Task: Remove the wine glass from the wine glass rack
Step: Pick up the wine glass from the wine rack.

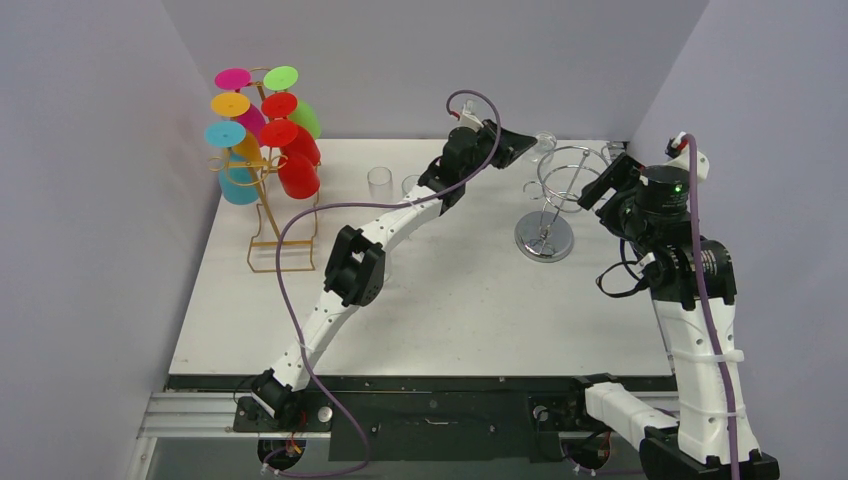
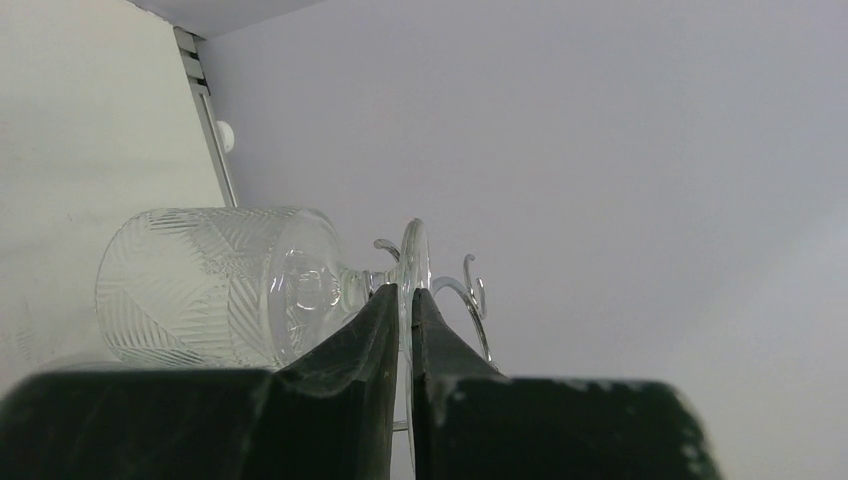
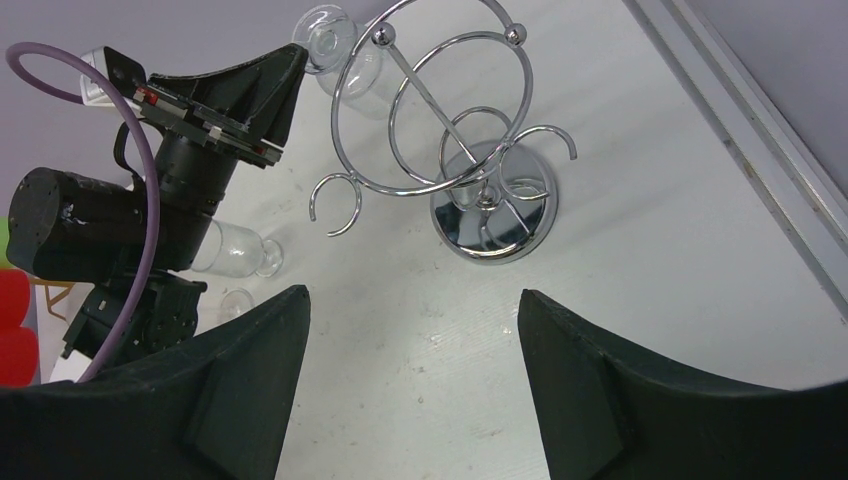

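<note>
Holds the right gripper (image 3: 412,296) open, jaws wide apart and empty, just right of the wine glass rack (image 3: 490,215) on the right side of the counter (image 1: 450,310). Farther back, clamps the left gripper (image 2: 405,292) shut on the foot of the wine glass (image 2: 220,285), hanging at the rack's far rim.

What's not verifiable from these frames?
1. Right wrist: the left gripper hides its contact with the wine glass on the rack.
2. Left wrist: fingers cover the glass's foot; whether it sits in a rack hook is hidden.
3. Top: glass too small and clear to judge.
</note>
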`<state>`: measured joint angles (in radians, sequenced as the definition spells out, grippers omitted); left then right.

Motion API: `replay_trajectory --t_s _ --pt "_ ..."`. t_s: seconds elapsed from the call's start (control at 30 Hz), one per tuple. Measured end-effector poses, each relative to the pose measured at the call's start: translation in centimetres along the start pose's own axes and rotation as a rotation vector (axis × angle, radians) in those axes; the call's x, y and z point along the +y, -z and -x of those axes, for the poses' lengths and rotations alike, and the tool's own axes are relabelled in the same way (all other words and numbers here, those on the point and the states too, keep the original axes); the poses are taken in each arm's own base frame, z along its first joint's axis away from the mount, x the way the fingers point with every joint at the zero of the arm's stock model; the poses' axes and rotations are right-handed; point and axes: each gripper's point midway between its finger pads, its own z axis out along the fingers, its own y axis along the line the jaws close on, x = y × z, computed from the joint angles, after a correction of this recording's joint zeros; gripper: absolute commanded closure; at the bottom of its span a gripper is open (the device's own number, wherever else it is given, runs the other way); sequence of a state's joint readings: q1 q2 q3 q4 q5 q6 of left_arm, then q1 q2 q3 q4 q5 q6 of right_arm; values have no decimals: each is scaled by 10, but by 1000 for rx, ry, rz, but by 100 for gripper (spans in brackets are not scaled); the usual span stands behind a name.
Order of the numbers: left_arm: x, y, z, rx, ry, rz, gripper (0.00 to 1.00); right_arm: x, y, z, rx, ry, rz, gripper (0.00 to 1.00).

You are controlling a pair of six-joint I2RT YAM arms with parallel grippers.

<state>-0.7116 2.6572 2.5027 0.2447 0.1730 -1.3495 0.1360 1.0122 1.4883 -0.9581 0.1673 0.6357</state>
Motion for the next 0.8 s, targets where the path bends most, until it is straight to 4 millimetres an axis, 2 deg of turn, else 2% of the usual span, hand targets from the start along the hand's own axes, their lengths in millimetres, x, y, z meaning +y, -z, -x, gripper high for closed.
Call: replay_trajectory --t_s 0.8 --pt "-3 -3 6 -51 108 17 100 -1 1 1 -6 -3 -2 29"
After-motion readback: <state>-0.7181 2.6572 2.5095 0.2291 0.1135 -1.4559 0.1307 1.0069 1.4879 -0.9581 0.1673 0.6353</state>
